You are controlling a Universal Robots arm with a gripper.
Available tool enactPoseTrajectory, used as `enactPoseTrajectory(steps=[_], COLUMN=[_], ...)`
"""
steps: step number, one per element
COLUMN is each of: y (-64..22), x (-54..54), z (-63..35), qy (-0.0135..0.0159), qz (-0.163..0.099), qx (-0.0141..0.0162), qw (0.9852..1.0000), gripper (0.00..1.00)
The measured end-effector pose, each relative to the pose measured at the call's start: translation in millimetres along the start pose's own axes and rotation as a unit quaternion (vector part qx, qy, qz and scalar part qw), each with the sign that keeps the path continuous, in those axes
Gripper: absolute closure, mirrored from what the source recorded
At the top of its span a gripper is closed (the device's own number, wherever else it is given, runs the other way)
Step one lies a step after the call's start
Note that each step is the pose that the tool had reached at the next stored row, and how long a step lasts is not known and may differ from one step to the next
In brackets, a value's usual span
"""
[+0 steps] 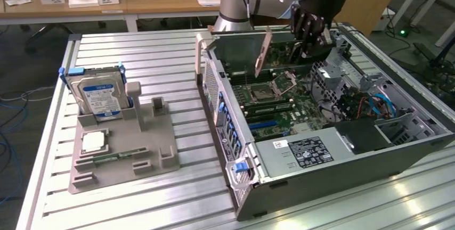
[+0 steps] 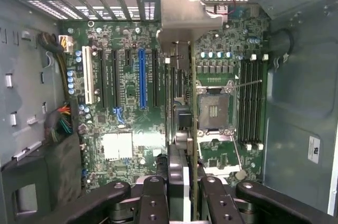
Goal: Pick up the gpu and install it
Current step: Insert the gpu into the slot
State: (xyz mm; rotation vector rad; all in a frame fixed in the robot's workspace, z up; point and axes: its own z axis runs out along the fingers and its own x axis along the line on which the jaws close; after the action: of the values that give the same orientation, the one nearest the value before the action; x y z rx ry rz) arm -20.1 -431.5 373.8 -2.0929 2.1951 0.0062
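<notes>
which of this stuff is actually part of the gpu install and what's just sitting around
In the job: gripper, shut on the gpu; open computer case; motherboard with its blue slot.
Lying about: hard drive, standing in the grey holder; processor chip and memory stick on that holder.

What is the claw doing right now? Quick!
Claw: shut on the gpu, holding it over the open computer case.

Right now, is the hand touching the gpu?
Touching. In the wrist view the hand has its fingers pressed against both faces of the gpu, with no gap on either side.
</notes>
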Motion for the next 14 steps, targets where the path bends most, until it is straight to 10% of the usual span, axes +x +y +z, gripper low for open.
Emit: enactPoseTrajectory(steps=[4,8,14], y=[0.0,0.2,0.9], x=[0.1,0.3,0.9], z=[1.0,3.6,10.9], qy=[0.003,0.016,0.0168], qz=[0.024,0.023,0.023], qx=[0.002,0.0016,-0.0006], qw=[0.9997,0.9996,0.9996], gripper=[0.72,0.72,0.72])
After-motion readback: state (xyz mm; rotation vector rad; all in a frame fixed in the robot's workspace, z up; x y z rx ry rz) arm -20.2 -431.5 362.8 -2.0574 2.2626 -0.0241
